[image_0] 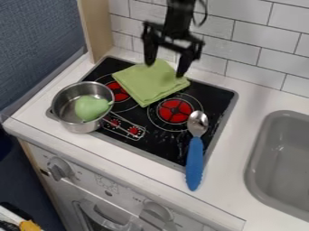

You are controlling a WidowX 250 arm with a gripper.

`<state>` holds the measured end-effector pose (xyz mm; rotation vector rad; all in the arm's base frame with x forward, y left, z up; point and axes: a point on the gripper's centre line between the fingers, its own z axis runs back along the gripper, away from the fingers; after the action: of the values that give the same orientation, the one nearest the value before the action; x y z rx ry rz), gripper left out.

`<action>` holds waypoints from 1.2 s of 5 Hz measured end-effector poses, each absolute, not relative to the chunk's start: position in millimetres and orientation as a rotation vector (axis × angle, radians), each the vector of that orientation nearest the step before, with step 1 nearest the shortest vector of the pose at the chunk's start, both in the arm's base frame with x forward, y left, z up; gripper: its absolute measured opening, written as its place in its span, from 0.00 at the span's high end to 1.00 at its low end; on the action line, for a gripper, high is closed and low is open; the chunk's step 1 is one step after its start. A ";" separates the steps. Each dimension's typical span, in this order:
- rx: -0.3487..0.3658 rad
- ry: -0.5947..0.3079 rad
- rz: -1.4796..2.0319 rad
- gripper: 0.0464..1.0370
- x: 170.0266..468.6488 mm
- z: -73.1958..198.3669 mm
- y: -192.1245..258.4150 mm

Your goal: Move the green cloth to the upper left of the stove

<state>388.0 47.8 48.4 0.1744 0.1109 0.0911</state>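
Green cloth [149, 83], one piece of soft matte fabric folded into a rough square, lay on the stove [104, 71] across the middle of its back edge. One corner of it pointed towards the front, and its left side overlapped part of a burner. The black gripper [165, 68] hung over the cloth's back part, its two fingers spread wide, with green fabric showing in between and nothing pinched.

One round, shiny metal pot [77, 127] took up the stove's front left corner, apart from the cloth, and held a single smooth, rounded green toy [91, 108]. Of the red burners, two showed: the left burner [118, 93], between pot and cloth, and the right burner [175, 111], just in front of the cloth's right side. One spoon [194, 155], with a polished metal bowl and a thick blue handle, lay near the stove's right edge; its handle crossed the front edge onto the white counter [235, 180]. A smooth grey sink [257, 158] was set in the counter on the right. Glossy white tiles [247, 38] ran behind, and two rounded knobs, a left knob [59, 169] and a right knob [158, 214], stuck out of the front panel.
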 end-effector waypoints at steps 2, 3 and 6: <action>0.121 0.109 0.082 0.04 392.0 32.6 86.9; 0.129 0.077 0.056 0.04 396.6 29.3 91.7; 0.111 0.098 0.066 0.04 394.2 14.1 89.4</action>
<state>394.2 89.4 14.1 0.1107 0.0977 0.0658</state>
